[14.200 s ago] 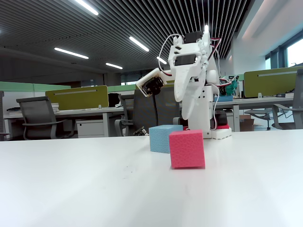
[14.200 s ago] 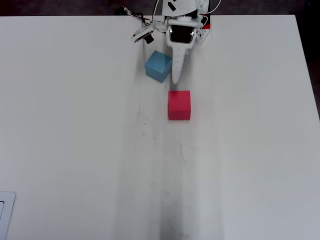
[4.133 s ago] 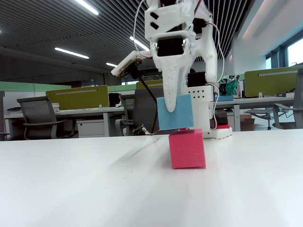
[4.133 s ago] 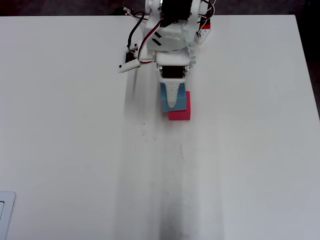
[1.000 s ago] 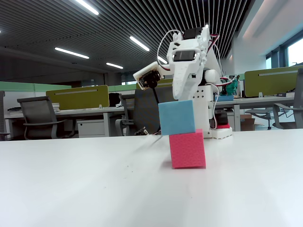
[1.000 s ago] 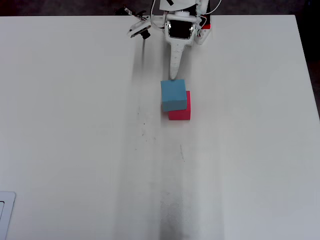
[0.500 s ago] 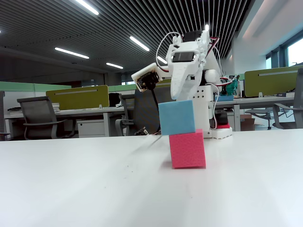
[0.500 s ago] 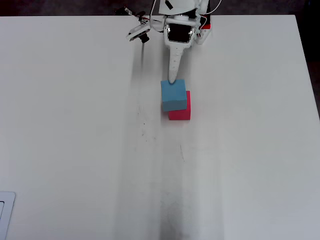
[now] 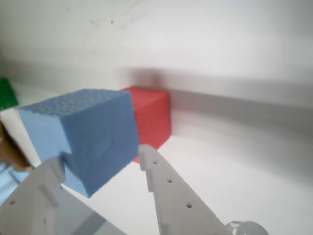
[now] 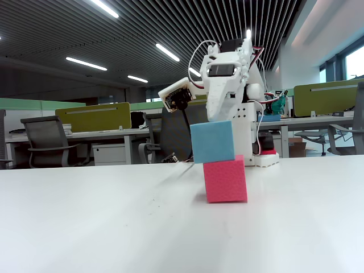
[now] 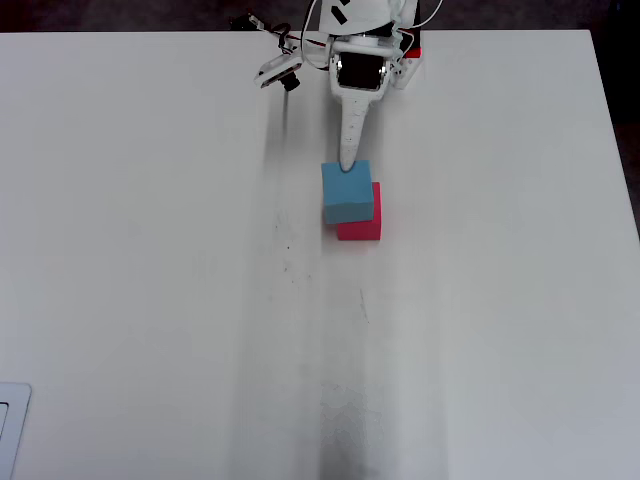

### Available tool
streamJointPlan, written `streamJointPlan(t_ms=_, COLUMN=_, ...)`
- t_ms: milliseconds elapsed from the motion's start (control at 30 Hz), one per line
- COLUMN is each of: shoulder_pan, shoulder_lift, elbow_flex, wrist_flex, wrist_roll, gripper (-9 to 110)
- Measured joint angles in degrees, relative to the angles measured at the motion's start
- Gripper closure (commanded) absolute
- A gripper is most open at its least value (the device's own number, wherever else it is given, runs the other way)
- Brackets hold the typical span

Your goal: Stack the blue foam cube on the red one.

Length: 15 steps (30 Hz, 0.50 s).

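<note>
Two cubes nearly align: my gripper point(image 9: 102, 164) clamps the blue foam cube point(image 10: 212, 141) over the red foam cube point(image 10: 225, 180), offset left in the fixed view; I judge nudging right, then releasing.

This is an open-plan office, as the fixed view shows. Behind the white surface point(image 10: 85, 216) stand rows of desks with olive-green divider panels point(image 10: 94, 116), a grey mesh office chair point(image 10: 48, 142) and a white drawer pedestal point(image 10: 111, 153) under one desk. Overhead runs a dark slatted ceiling point(image 10: 170, 28) with long strip lights point(image 10: 85, 63), and a window point(image 10: 355, 62) shows at the right edge.
</note>
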State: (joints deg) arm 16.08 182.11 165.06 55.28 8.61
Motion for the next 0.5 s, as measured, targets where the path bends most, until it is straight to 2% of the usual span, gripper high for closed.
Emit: streamJointPlan(t_ms=500, shoulder_pan=0.0, shoulder_lift=0.0, elbow_flex=0.0, wrist_flex=0.0, wrist_roll=0.0, gripper=78)
